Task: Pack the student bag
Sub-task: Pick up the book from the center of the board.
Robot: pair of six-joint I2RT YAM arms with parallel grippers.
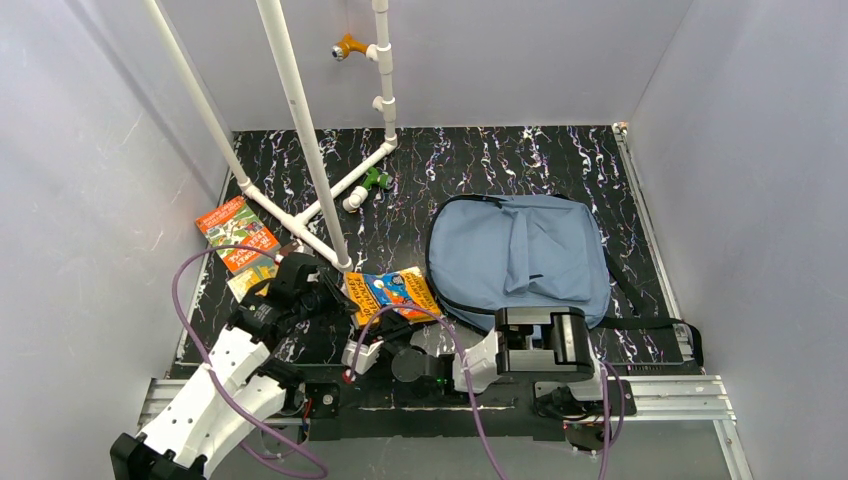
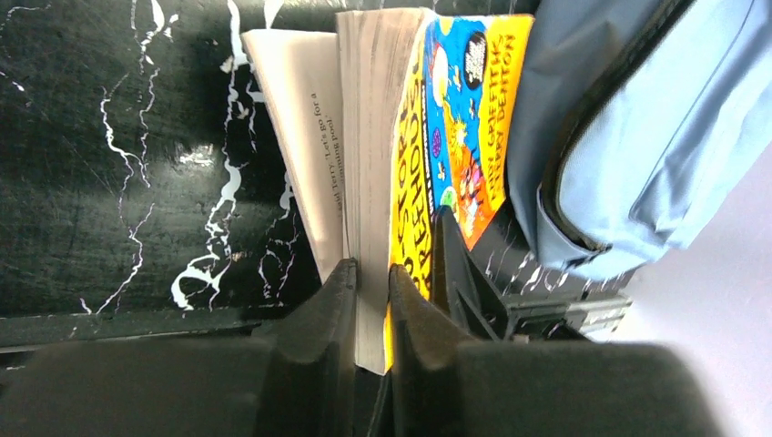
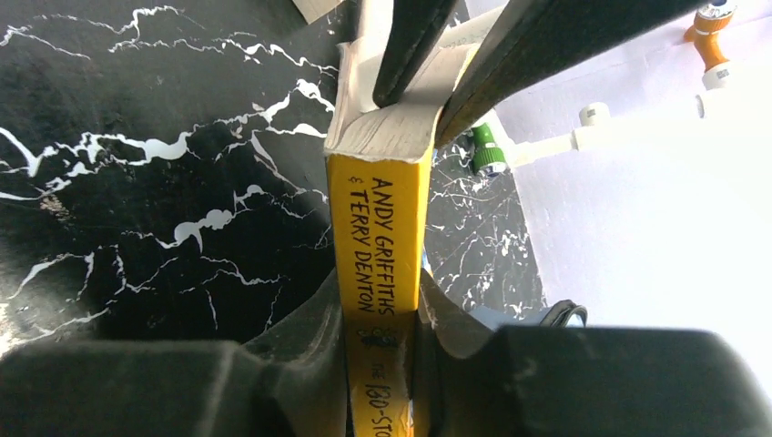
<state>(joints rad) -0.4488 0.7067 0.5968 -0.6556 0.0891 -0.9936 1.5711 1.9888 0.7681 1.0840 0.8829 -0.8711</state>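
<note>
L pincer (image 2: 371,278) nipped on book (image 2: 460,127) pages; R pincer (image 3: 380,314) clamped on spine; bag (image 2: 637,127) just right of L pincer.

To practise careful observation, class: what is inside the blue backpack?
Nothing inside shows. Only the student bag's outer blue fabric and its black straps are visible; any contents are covered by the fabric.

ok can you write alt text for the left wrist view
The left fingers pinch the page block of a paperback with a bright yellow and blue cartoon cover, one leaf splayed open to the left. Behind it is a black marbled table, and the dusty-blue student bag lies close on the right.
</note>
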